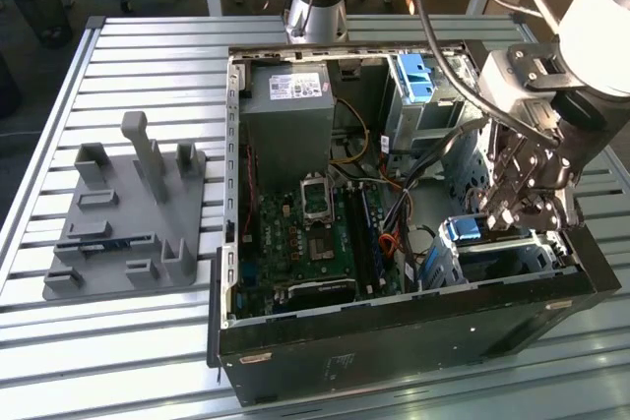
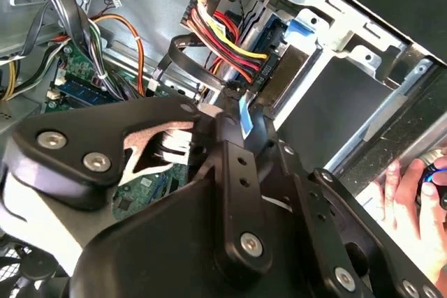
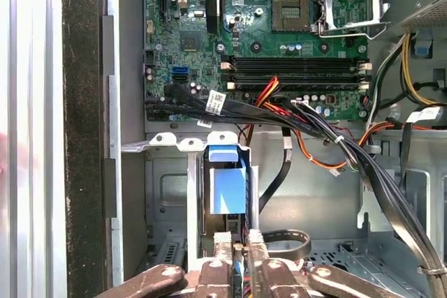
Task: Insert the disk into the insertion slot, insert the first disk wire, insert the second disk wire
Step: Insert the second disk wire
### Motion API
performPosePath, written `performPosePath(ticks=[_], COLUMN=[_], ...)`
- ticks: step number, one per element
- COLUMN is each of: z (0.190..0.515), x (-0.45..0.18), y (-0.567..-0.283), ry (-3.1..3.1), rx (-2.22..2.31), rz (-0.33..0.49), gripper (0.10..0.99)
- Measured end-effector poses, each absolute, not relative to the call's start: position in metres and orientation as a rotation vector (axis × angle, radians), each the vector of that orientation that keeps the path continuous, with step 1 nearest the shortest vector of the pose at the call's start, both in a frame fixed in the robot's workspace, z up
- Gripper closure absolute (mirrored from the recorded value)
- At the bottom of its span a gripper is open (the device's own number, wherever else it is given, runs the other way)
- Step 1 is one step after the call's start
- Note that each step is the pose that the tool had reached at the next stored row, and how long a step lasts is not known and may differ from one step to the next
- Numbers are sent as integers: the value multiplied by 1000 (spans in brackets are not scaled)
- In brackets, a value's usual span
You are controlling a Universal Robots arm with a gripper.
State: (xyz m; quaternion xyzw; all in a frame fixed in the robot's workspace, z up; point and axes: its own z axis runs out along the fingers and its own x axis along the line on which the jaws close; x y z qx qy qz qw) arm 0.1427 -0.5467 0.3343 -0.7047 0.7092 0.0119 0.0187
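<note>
The disk sits on edge inside the insertion slot [image 1: 539,251], a silver sheet-metal bay at the case's corner on the exterior view's right; its blue carrier tab [image 1: 461,231] [image 3: 227,181] sticks out. My gripper [image 1: 498,217] hangs right over the disk's end. In the first wrist view the gripper [image 3: 239,248] has its fingers part open at the disk's end. A plug with red, yellow and orange wires [image 2: 241,50] sits against the disk's edge, and a black flat wire [image 2: 183,48] loops to the gripper [image 2: 234,102].
The open computer case [image 1: 394,341] lies on a slatted metal table. Inside are the motherboard [image 1: 315,233], a grey power supply [image 1: 285,110] and a taller cage with a light-blue piece [image 1: 413,76]. A grey fixture board [image 1: 128,223] lies on the exterior view's left. A person's hand [image 2: 412,197] is beside the case.
</note>
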Motion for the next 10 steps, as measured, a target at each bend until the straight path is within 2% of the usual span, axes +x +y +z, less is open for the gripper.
performPosePath(ticks=[1,2,3,10], z=[338,342,346,378], x=[143,143,143,143], y=[-547,-547,-547,-545], ry=[2202,2202,2202,2202], rx=[-2188,-2188,-2188,-2188], rz=[37,37,37,37], gripper=[808,808,745,745])
